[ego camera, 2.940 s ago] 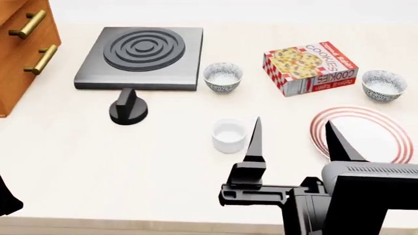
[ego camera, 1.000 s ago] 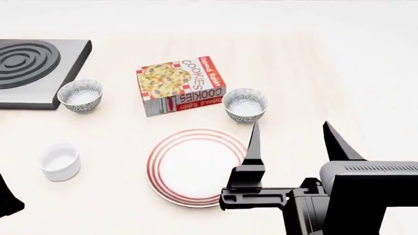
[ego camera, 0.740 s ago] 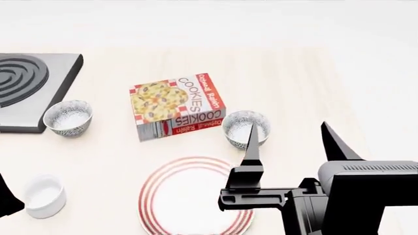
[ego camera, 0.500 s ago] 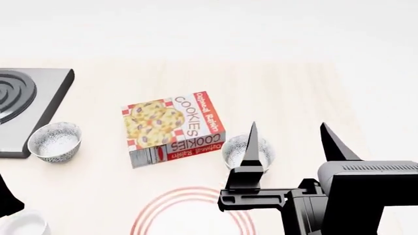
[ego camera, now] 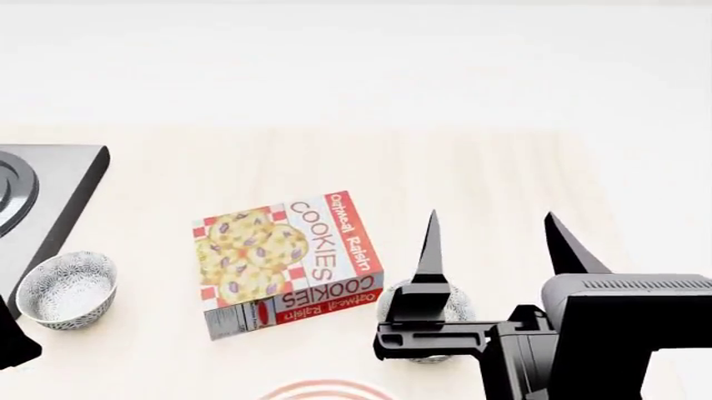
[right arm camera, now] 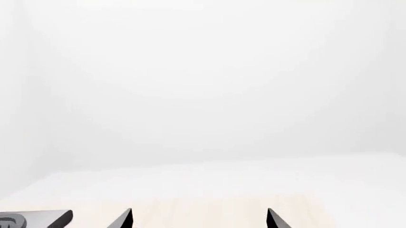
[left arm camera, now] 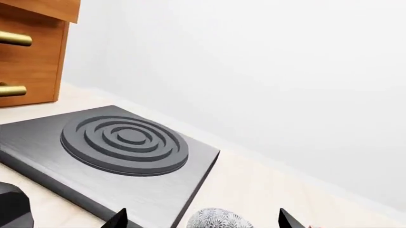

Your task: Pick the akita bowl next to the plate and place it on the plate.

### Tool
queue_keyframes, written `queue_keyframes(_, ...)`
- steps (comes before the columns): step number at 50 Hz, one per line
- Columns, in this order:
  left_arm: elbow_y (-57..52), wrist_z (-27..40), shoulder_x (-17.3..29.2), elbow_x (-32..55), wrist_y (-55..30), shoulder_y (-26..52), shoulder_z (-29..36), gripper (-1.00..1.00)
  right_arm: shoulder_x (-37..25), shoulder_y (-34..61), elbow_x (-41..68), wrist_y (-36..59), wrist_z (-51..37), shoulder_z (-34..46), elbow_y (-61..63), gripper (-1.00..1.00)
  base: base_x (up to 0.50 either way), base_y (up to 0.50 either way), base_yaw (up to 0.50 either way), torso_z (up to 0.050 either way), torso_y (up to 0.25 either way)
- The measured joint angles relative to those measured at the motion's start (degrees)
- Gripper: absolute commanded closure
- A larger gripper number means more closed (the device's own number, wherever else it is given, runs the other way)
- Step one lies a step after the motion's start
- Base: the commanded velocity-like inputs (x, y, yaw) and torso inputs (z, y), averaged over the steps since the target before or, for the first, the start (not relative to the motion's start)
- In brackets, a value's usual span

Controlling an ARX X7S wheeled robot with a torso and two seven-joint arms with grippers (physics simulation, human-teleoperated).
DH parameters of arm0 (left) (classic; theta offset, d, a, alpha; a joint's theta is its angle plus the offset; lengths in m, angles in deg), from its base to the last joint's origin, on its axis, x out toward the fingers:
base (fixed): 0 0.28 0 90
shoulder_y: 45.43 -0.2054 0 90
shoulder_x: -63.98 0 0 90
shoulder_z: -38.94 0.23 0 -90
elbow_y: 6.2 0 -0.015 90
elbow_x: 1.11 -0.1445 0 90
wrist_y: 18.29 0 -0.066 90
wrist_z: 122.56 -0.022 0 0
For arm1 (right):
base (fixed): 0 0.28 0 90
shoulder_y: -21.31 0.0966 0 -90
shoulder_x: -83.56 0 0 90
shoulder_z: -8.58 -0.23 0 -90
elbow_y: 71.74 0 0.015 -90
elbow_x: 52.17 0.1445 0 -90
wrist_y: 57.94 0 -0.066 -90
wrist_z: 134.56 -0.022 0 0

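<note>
Your bench [ego camera: 489,167] carries the cookie box [ego camera: 289,265], with the plate [ego camera: 325,390] just peeking in at the near edge. Your right claw [ego camera: 489,242] gapes wide, and the akita bowl [ego camera: 414,312] sits mostly hidden behind its left finger. Your left claw [left arm camera: 201,219] is wide too.

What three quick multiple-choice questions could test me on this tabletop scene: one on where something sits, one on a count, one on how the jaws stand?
1. In the head view, where is the cookie box relative to the right gripper?
A. To its left
B. To its right
C. Between its fingers

2. How many patterned bowls show in the head view?
A. One
B. Two
C. Four

3. How do the right gripper's jaws stand?
A. Shut on a bowl
B. Shut on nothing
C. Open, holding nothing

Answers:
1. A: the box lies left of both fingers.
2. B: the akita bowl behind the gripper, another bowl at far left.
3. C: a wide gap separates the fingers.
</note>
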Motion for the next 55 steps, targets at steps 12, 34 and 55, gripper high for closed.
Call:
queue_keyframes(12, 0.05, 0.27, 0.18, 0.21, 0.11, -0.04, 0.21, -1.00, -0.24, 4.11, -0.92, 1.66, 0.29, 1.30, -7.68, -1.00, 0.00, 0.00, 0.00, 0.000, 0.000)
queue_keyframes(34, 0.29, 0.55, 0.50, 0.87, 0.33, -0.10, 0.45, -1.00, 1.10, 26.96, -2.07, 11.57, 2.14, 4.68, -41.87, -1.00, 0.00, 0.00, 0.00, 0.000, 0.000)
queue_keyframes(55, 0.47, 0.99, 0.73, 1.56, 0.46, -0.03, 0.56, -1.00, 6.26, 48.29, -7.46, 7.10, 8.35, 9.47, -84.51, -1.00, 0.00, 0.00, 0.00, 0.000, 0.000)
